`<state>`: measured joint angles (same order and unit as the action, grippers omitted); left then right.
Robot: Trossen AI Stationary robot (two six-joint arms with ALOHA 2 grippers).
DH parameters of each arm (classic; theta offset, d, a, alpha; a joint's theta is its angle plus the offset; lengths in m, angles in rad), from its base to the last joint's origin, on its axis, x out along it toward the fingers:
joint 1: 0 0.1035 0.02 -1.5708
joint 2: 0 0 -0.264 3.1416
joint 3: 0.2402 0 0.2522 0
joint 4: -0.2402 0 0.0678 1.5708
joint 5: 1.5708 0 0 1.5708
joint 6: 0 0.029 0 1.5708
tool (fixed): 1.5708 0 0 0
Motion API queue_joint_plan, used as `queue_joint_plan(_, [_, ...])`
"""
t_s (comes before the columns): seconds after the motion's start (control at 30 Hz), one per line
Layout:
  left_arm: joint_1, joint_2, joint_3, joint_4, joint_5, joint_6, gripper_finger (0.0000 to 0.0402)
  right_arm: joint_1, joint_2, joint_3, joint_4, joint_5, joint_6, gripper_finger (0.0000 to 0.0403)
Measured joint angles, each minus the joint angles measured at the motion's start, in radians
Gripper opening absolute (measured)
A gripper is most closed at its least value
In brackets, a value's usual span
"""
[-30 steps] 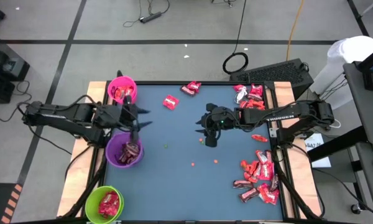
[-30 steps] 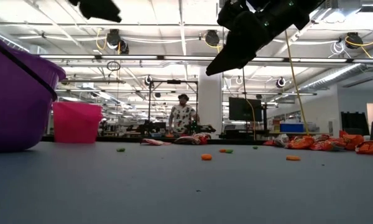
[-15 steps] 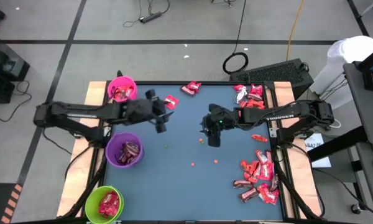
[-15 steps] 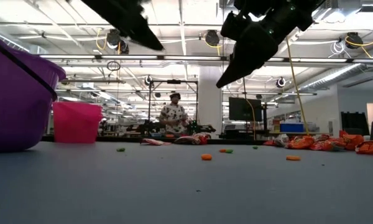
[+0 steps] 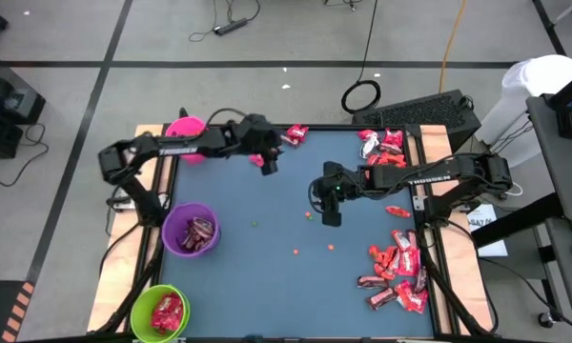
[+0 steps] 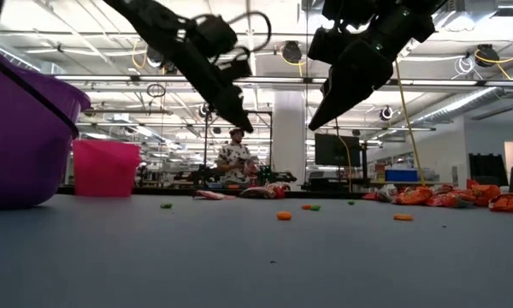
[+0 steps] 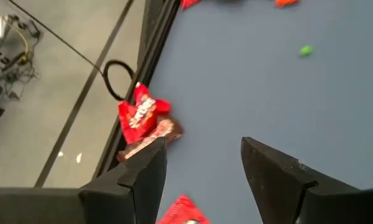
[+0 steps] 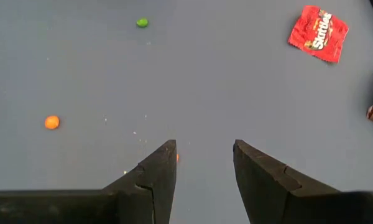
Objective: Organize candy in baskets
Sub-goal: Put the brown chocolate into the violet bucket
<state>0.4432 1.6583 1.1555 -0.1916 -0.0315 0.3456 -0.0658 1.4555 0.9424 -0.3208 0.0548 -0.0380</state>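
My left gripper [image 5: 267, 164] hovers open over the table's far part, above a red candy [image 7: 183, 213] that lies flat between and below its fingers. A red and a brown candy [image 7: 144, 118] lie together just beyond it at the far edge. My right gripper [image 5: 329, 211] hangs open over the table's middle, above bare table with nothing between its fingers [image 8: 202, 162]. The pink basket [image 5: 181, 126], purple basket [image 5: 191, 231] and green basket [image 5: 162, 312] stand along the left edge, each holding candy. More candy [image 5: 398, 272] lies heaped at the right.
Tiny orange [image 8: 51, 122] and green [image 8: 142, 22] specks dot the middle of the table. A cluster of candy [image 5: 381, 148] lies at the far right corner. A raised frame [image 5: 362, 127] borders the table. A person [image 6: 237, 158] stands in the room behind.
My left gripper has swung from above the purple basket toward the table's far edge and to the right, sinking lower, and now hangs over the red candy; it stays open. My right gripper has tipped somewhat further downward in place.
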Motion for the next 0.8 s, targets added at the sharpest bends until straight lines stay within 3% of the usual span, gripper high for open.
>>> queue_joint_plan(0.2, [0.106,0.154,0.132,-0.036,0.041,0.028,0.0212,0.0,0.0,0.0,0.001,0.0,0.0,0.0148])
queue_joint_plan(0.33, [0.164,0.246,0.194,-0.035,0.132,0.036,0.0212,0.0,0.0,0.0,0.001,0.0,0.0,0.0148])
queue_joint_plan(0.63, [0.25,0.405,0.267,-0.044,0.326,0.031,0.0212,0.0,0.0,0.0,0.001,0.0,0.0,0.0148])
queue_joint_plan(0.8, [0.264,0.436,0.277,-0.048,0.33,0.123,0.0212,0.0,0.0,0.0,0.004,0.0,0.0,0.0148])
